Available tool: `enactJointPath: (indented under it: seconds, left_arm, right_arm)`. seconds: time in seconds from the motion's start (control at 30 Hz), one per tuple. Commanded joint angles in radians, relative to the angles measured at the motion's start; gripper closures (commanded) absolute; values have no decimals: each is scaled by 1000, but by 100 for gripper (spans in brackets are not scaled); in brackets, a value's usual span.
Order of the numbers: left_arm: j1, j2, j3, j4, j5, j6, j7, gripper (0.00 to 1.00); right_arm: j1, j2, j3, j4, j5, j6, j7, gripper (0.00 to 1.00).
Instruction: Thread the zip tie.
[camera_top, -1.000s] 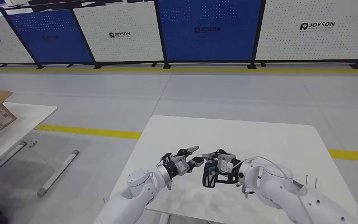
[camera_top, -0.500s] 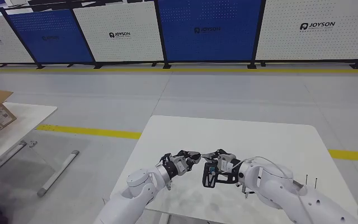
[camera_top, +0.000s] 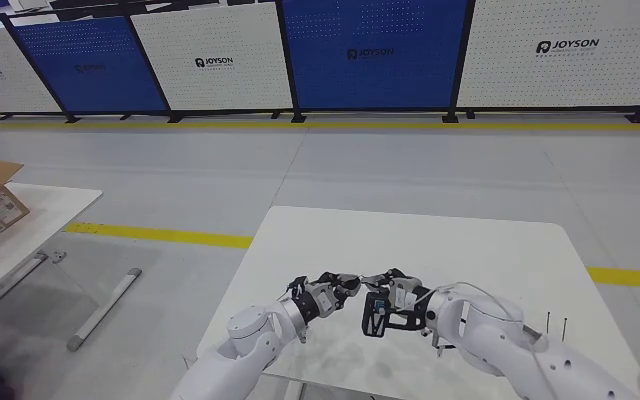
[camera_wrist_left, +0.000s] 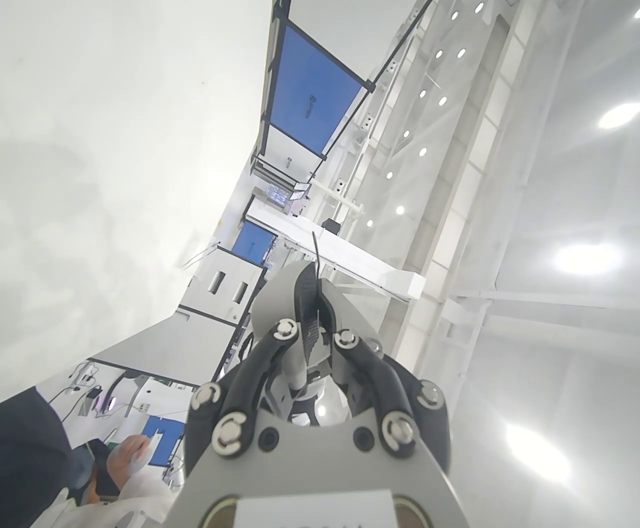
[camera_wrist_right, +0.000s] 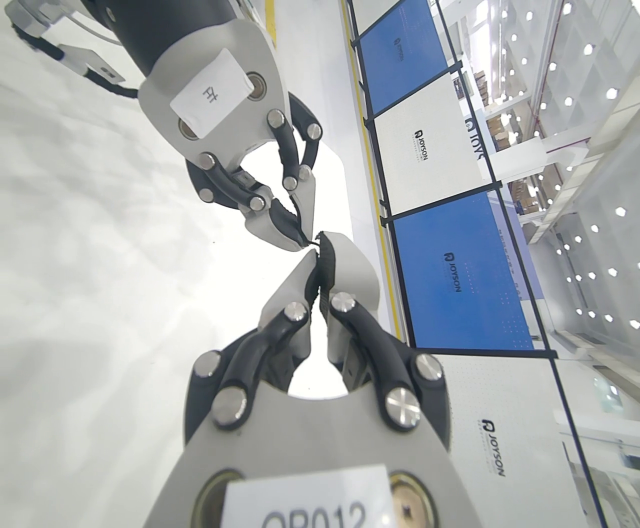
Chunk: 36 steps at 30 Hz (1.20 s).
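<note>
Over the front part of the white table (camera_top: 450, 235) my two grippers meet tip to tip. The left gripper (camera_top: 346, 283) (camera_wrist_left: 316, 280) is shut on a thin black zip tie (camera_wrist_left: 315, 250), whose end sticks out past its fingertips. In the right wrist view the left gripper (camera_wrist_right: 300, 235) faces my right gripper (camera_wrist_right: 320, 252), which is shut as well. A short black stretch of the zip tie (camera_wrist_right: 313, 243) bridges the small gap between the two pairs of tips. The right gripper (camera_top: 374, 284) sits just right of the left one in the top view.
Two small dark upright pins (camera_top: 556, 321) stand near the table's right edge. The table's front edge lies close under both arms. Grey floor with a yellow line (camera_top: 160, 236) surrounds the table, and a second table (camera_top: 40, 215) stands at the far left.
One second ago the left gripper's fingers were spread open beside the right gripper. They have since shut on the zip tie, and the left gripper has eased slightly lower. The right arm has barely moved.
</note>
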Motion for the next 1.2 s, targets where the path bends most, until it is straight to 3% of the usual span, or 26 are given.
enactJointPath:
  seconds: [0.0,0.17,0.4,0.5,0.6,0.7,1.03,1.1,1.17]
  left_arm:
    - [-1,-1,1,0,-1,-1,3,100]
    - [0,-4,-2,3,7,-37,26,100]
    - [6,-8,-9,6,57,-115,66,100]
    - [13,-9,-7,5,115,-160,92,100]
    - [18,-8,6,12,220,-200,117,100]
    - [21,-10,21,12,283,-212,152,100]
    - [21,-10,21,12,283,-212,152,100]
    - [20,-11,21,13,288,-215,156,100]
    - [18,-12,22,23,339,-248,196,100]
  right_arm:
    - [-1,0,0,1,6,0,-6,0]
    - [-8,11,19,5,35,0,-51,0]
    - [-70,58,103,16,108,0,-113,0]
    - [-114,82,137,21,235,0,-83,0]
    - [-107,104,119,30,488,0,36,0]
    - [-107,104,119,30,488,0,36,0]
    - [-107,104,119,30,488,0,36,0]
    - [-125,100,102,18,540,0,35,0]
    - [-113,99,69,9,659,0,16,0]
